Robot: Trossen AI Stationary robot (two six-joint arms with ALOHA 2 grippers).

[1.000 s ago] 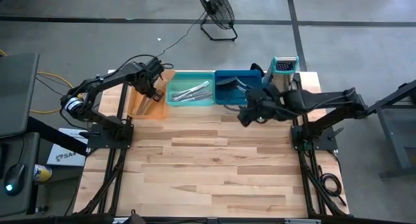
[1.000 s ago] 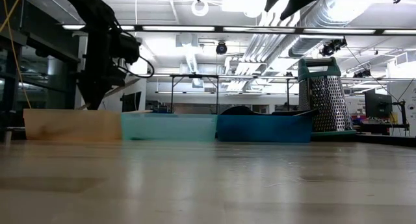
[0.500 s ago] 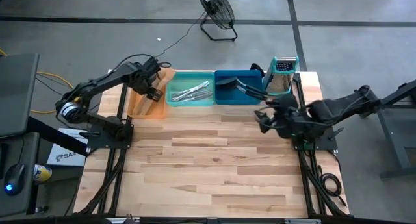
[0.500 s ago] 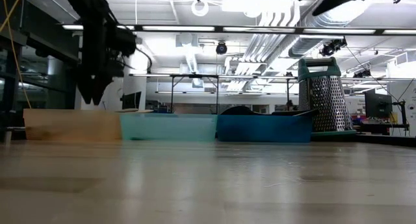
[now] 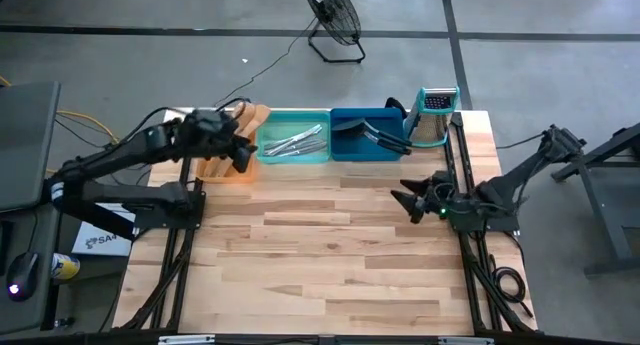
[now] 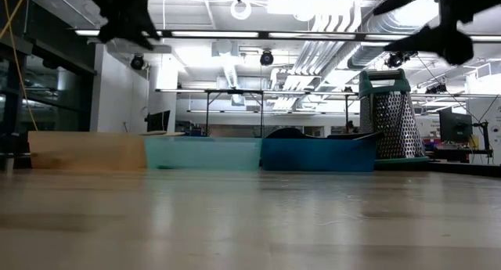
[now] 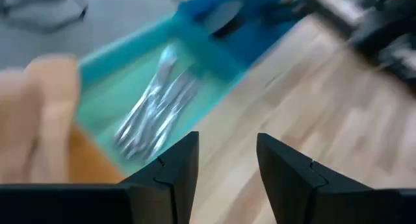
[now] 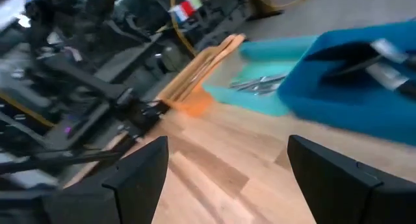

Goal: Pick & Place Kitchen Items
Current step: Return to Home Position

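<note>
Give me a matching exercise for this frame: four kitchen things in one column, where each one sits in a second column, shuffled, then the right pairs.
Things:
1. silver cutlery
2. black turners
3. wooden spoons
4. grater

Places:
A. in the blue tray
B. standing on the table, outside the trays
C. in the orange tray
D. in the teal tray

Pairs: 1-D, 2-A, 3-C, 4-B.
</note>
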